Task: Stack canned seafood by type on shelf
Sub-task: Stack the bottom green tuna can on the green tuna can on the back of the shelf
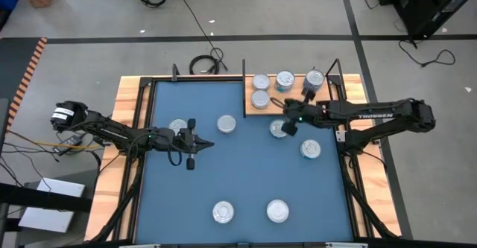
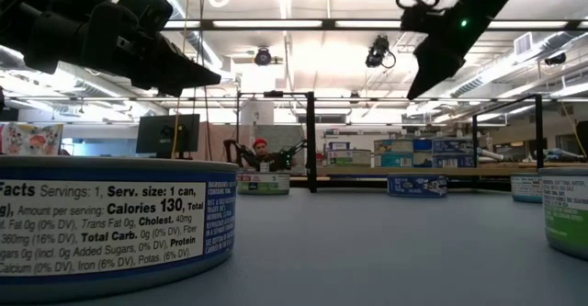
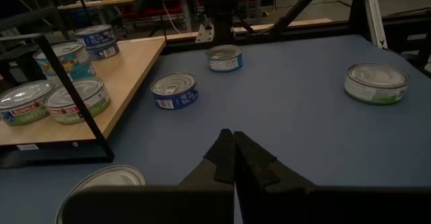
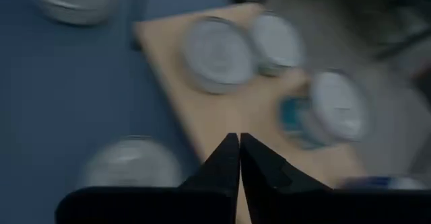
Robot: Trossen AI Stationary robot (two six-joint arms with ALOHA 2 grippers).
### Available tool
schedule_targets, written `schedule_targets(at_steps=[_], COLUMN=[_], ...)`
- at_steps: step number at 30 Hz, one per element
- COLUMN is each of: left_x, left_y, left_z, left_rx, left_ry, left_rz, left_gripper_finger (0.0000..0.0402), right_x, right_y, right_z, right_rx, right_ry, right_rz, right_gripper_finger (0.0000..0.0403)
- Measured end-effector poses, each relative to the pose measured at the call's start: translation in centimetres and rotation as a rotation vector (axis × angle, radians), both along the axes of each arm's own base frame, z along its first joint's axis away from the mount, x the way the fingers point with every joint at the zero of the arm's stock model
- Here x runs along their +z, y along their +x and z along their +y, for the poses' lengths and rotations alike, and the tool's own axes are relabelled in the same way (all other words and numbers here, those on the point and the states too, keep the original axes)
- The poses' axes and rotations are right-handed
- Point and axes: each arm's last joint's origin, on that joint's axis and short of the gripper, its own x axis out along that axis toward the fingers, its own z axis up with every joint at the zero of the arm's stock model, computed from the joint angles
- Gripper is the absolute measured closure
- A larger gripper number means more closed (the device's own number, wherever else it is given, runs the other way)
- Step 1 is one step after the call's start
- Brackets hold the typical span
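Right claw (image 1: 291, 123), closed and empty, hovers near the shelf (image 1: 270, 108) holding several tins (image 1: 260, 99), while six tins (image 1: 226, 124) wait on the desk (image 1: 246, 166).

The nearest tin (image 2: 110, 223), large at the low view's near left, carries a nutrition panel: "Facts Servings: 1, Serv. size: 1 can", "Calories 130, Total", "Fat 0g (0% DV), Trans Fat 0g, Cholest. 40mg", "360mg (16% DV), Total Carb. 0g (0% DV), Fiber", "(Incl. 0g Added Sugars, 0% DV), Protein", "Calcium (0% DV), Iron (6% DV), Potas. (6% DV)". The right arm (image 1: 376, 117) bears "TROSSEN" in white along its forearm, behind its gripper. Labels on the shelf tins (image 3: 27, 103), off to the side ahead of the left gripper, are too small to read.
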Motion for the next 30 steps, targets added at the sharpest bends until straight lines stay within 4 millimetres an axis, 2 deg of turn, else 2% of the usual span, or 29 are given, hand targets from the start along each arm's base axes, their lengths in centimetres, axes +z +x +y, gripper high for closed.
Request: schedule_targets(at_steps=[4, 10, 15, 24, 30], left_x=[0.0, 0.0, -0.1, 0.0, -0.1], left_y=[0.0, 0.0, 0.0, 0.0, 0.0], left_z=[0.0, 0.0, 0.0, 0.0, 0.0], left_rx=[0.000, -0.001, -0.001, -0.006, -0.006], left_ry=[0.004, 0.005, 0.007, 0.036, 0.035], left_rz=[0.003, 0.004, 0.006, 0.006, 0.008], left_gripper_finger=[0.0400, 0.0400, 0.0400, 0.0400, 0.0400], right_x=[-0.1, 0.3, -0.2, -4.5, -7.3], right_y=[0.4, 1.1, 2.2, 3.8, 4.1], right_z=[2.5, 7.2, 11.3, 17.0, 19.1], right_rx=[0.096, 0.349, 0.444, 0.504, 0.502], right_ry=[0.134, 0.502, 0.617, 0.887, 0.961], right_rz=[-0.057, -0.179, -0.238, -0.087, 0.035], right_gripper_finger=[0.0396, 0.0391, 0.0387, 0.0378, 0.0398])
